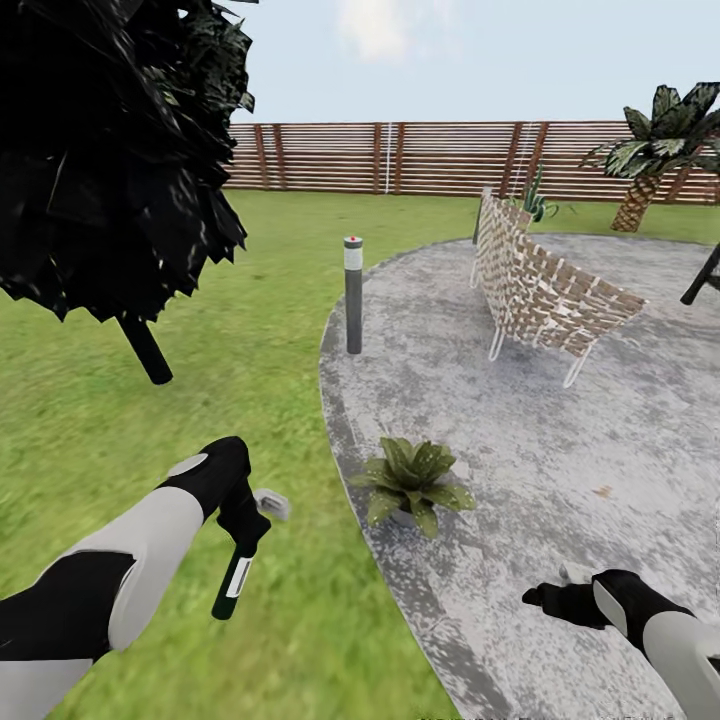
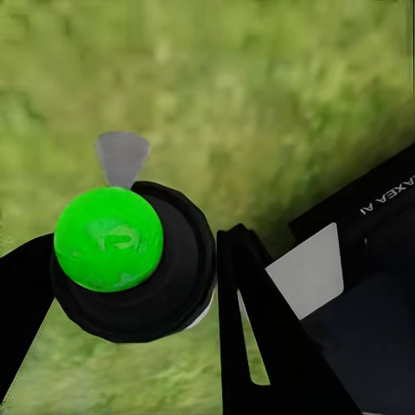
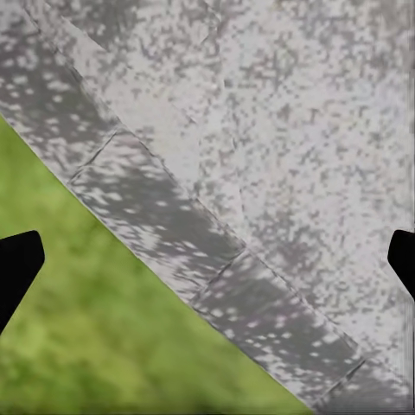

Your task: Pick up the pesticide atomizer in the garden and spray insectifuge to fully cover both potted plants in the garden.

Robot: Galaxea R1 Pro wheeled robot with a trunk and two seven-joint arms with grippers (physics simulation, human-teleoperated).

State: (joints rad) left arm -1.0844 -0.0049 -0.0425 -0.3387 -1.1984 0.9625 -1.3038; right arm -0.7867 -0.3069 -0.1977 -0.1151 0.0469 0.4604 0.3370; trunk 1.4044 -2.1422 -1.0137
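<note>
Two arms reach forward over the garden. On the lawn (image 1: 280, 300) side, the left gripper (image 1: 243, 527) pinches the pesticide atomizer (image 1: 233, 583), its fingers pressed against the bottle, which hangs tilted below the hand above the grass. Further right, one potted plant (image 1: 412, 482) sits at the round patio's (image 1: 560, 450) left edge, just inside the rim. Over the patio's near edge, the right gripper (image 1: 556, 599) hovers with fingers (image 3: 19, 264) spread wide, holding nothing.
</note>
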